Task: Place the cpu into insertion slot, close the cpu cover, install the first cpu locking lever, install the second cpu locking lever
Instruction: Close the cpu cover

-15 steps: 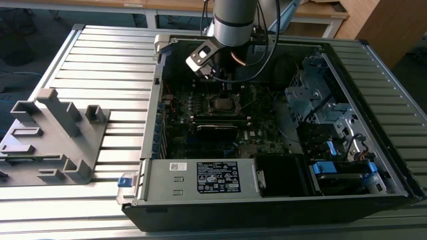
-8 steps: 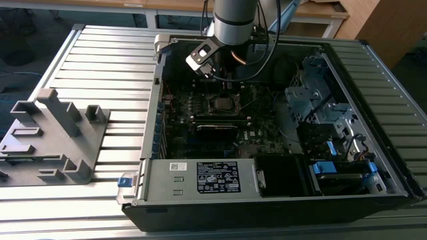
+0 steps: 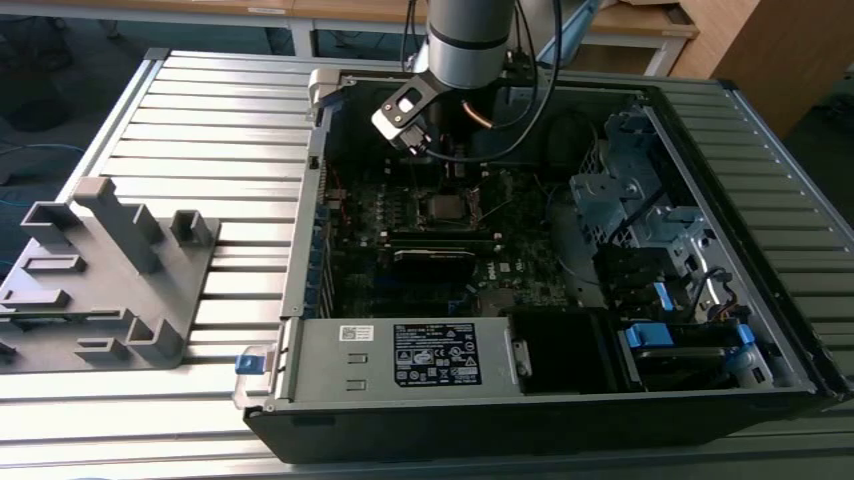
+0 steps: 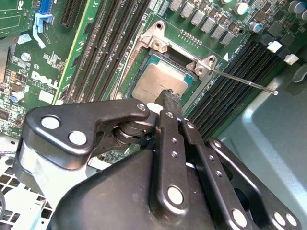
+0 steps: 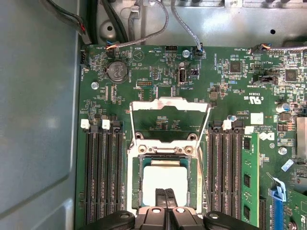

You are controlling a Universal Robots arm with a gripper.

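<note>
The cpu (image 5: 165, 178) lies flat in the insertion slot (image 5: 134, 191), its silver-grey top (image 4: 156, 82) showing in both wrist views. The cpu cover (image 5: 169, 101), a thin silvery frame with an open window, stands swung up off the socket on the far side from my fingers. A thin locking lever rod (image 4: 240, 79) sticks out sideways from the socket, unlatched. My gripper (image 5: 167, 195) hovers just over the near edge of the cpu, its two black fingers (image 4: 169, 98) pressed together with nothing between them. In the exterior view the gripper (image 3: 454, 165) hangs inside the open computer case, above the socket (image 3: 447, 208).
Black memory slots (image 5: 100, 177) flank the socket on both sides, one holding a green module (image 5: 249, 177). Cables (image 5: 144, 36) run along the case wall beyond the board. A drive cage (image 3: 641, 200) and power supply (image 3: 400, 355) crowd the case. A grey fixture (image 3: 107, 280) stands outside it.
</note>
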